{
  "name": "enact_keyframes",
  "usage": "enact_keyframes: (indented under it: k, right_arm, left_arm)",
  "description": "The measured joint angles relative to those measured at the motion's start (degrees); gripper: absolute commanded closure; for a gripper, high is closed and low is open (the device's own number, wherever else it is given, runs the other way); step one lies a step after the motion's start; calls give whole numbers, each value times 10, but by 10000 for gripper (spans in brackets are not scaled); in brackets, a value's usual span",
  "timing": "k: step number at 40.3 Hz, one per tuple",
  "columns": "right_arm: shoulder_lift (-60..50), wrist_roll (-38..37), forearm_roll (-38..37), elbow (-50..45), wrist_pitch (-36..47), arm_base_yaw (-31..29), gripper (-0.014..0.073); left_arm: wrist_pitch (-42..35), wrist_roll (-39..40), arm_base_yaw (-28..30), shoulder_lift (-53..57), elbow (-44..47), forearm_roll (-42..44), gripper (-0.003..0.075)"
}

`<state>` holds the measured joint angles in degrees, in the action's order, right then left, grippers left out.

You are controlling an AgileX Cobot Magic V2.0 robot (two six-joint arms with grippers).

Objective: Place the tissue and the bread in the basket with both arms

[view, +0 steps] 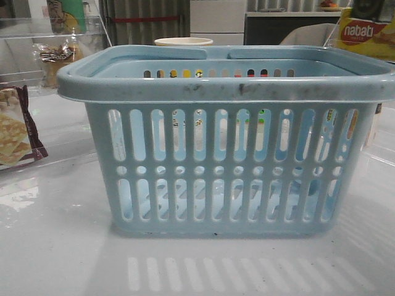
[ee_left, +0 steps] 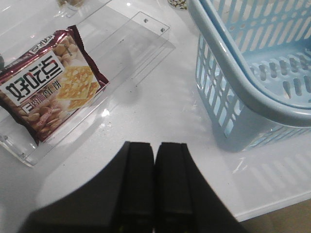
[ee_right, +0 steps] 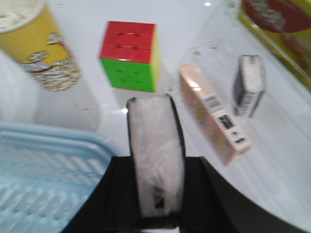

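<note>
Front view: the basket [view: 228, 148] fills the middle of the table [view: 55, 246], nothing visible inside through the slots; only a bit of the right arm shows here, at the top right corner; the bread [view: 57, 57] appears to be the crinkly clear packet far back at the left, on a clear shelf, well away from either arm.

Left wrist view: the left gripper [ee_left: 154, 184] has its jaws pressed together on nothing; ahead of them and off to one side lies a maroon cracker packet [ee_left: 51, 85] on a clear tray [ee_left: 126, 58], to the other side the basket's corner; the risk is that this arm takes the crackers for the bread, since they lie nearest the jaws.

Right wrist view: the right gripper [ee_right: 156, 194] is clamped on the tissue [ee_right: 155, 155], held edge-on between the jaws; the basket rim lies just beside them, a cube [ee_right: 130, 54] and a slim peach box [ee_right: 214, 112] beyond; the soft pack could slip or snag the rim if released short of the opening.
</note>
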<state>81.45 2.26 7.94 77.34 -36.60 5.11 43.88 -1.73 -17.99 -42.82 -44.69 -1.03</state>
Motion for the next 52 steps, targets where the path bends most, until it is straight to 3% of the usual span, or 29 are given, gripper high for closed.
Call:
enact_keyframes:
  k: [6, 12, 15, 25, 42, 52]
  right_arm:
    - [-12, 0, 17, 1, -28, 87, 337]
    - [10, 4, 20, -1, -35, 158, 99]
    - [27, 6, 22, -3, -34, 177, 41]
    - [6, 11, 0, -13, -33, 182, 35]
    - [-271, 15, -44, -190, -30, 187, 35]
    - [-365, 15, -45, -272, -35, 187, 35]
  left_arm:
    - [0, 0, 0, 0, 0, 0, 629]
    - [0, 0, 0, 0, 0, 0, 630]
    - [0, 0, 0, 0, 0, 0, 630]
    - [0, 0, 0, 0, 0, 0, 629]
    - [-15, 0, 0, 0, 0, 0, 629]
    - [-16, 0, 0, 0, 0, 0, 630]
